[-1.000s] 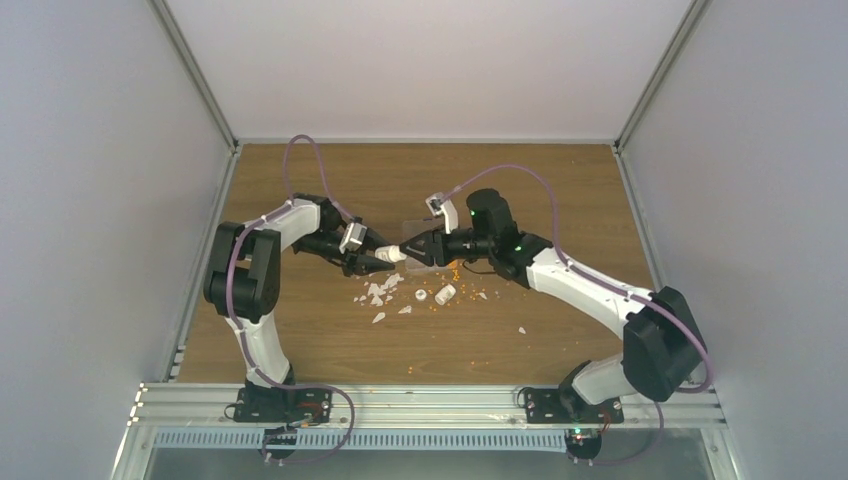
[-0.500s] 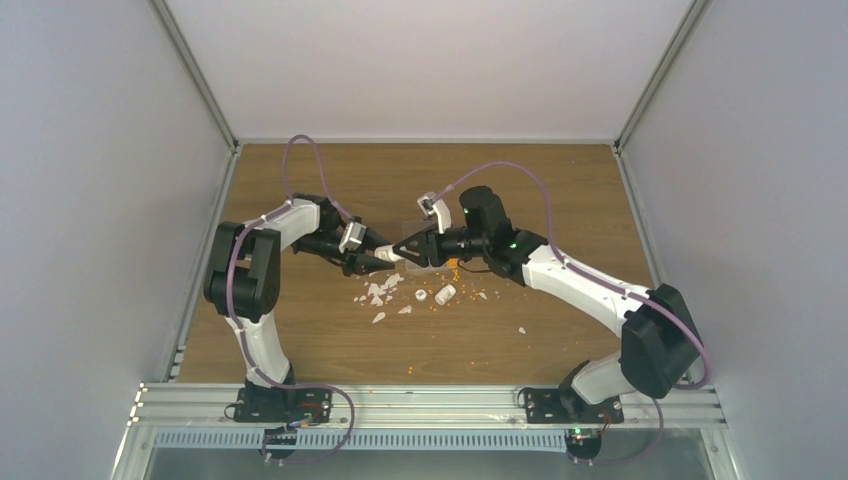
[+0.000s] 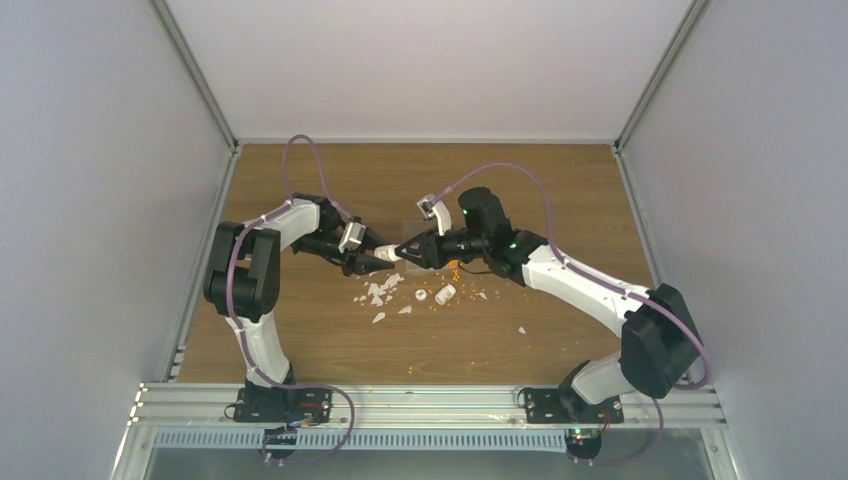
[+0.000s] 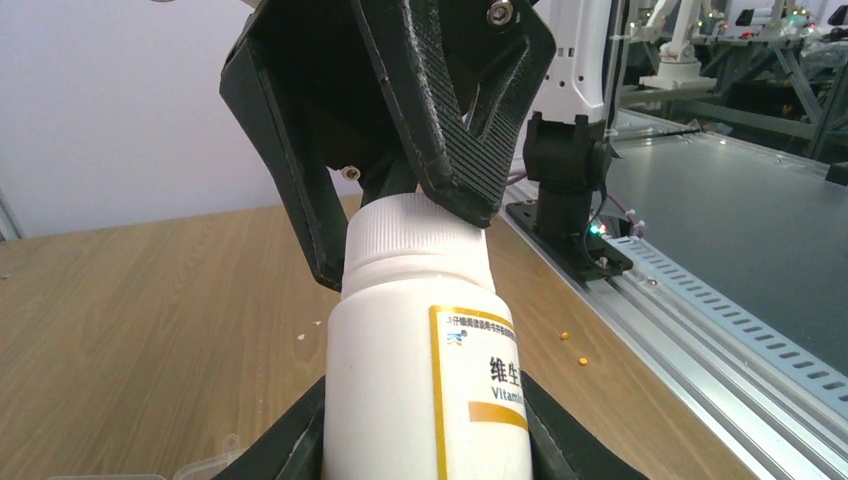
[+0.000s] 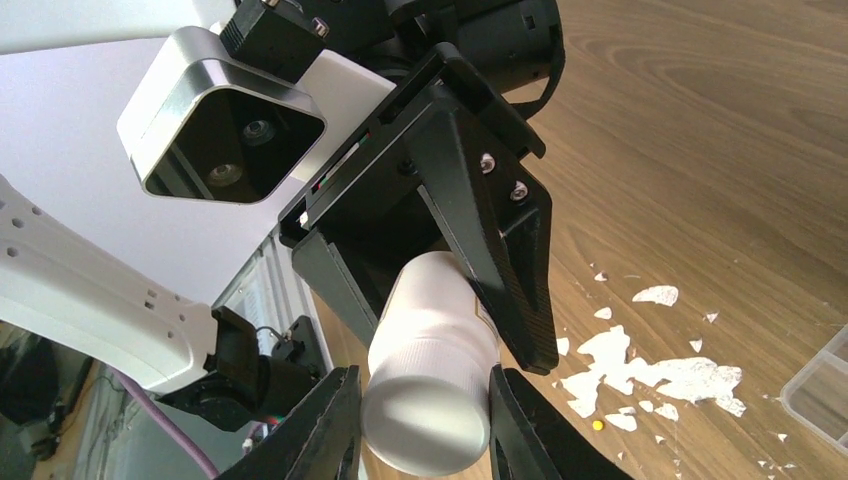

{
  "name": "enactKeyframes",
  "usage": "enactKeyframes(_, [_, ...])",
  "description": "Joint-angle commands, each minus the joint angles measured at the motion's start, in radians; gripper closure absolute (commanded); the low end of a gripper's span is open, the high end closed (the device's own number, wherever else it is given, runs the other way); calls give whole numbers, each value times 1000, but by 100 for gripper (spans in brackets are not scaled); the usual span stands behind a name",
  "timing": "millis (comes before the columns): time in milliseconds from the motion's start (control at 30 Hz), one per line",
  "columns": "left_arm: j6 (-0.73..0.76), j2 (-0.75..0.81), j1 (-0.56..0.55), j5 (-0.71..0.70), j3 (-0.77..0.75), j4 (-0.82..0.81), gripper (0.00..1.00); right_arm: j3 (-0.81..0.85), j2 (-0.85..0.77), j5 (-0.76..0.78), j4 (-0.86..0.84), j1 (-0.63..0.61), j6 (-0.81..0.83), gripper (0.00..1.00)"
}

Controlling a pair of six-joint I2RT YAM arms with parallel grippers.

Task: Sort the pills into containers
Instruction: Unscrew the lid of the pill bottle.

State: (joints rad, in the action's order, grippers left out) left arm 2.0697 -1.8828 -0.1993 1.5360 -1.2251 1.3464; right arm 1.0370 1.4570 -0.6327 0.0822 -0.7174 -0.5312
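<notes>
Closest to me, the pills (image 3: 452, 268) lie loose on the desk (image 3: 300, 330) among white flakes (image 3: 380, 290). Just past them, the left end effector (image 4: 425, 450) is clamped around the body of a white vitamin bottle (image 4: 400, 330). The right end effector (image 5: 422, 430) straddles its ribbed cap (image 4: 415, 228), jaws partly apart, and honestly I can't tell whether they're pinching it or just hugging it. The clear organiser box (image 5: 820, 395) sits a bit farther back beside them, so I'd seat the fingers square on the cap, squeeze firmly, then twist slowly with the mouth tipped up so nothing more spills.
</notes>
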Motion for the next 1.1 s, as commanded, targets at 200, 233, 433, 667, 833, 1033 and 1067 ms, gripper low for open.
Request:
enactKeyframes(200, [49,-16,10,340,-22,5,97,35,-12,47,83,-14,198,43])
enactKeyframes(233, [49,-16,10,340,-22,5,97,25,-26,75,86,-14,238,43])
enactKeyframes(433, [45,-20,10,339,-24,5,97,-60,-116,168,27,-23,437,42])
enactKeyframes(667, [40,-31,11,339,-31,7,97,-153,-198,345,-18,-94,709,42])
enactKeyframes(833, [42,-32,9,339,-30,6,97,-192,-224,361,-32,-108,842,39])
enactKeyframes(1033, [45,-31,10,339,-25,8,97,-304,-287,315,-154,-108,1025,39])
enactKeyframes(1067, [45,-28,11,339,-26,8,97,-332,-299,293,-194,-108,1055,39])
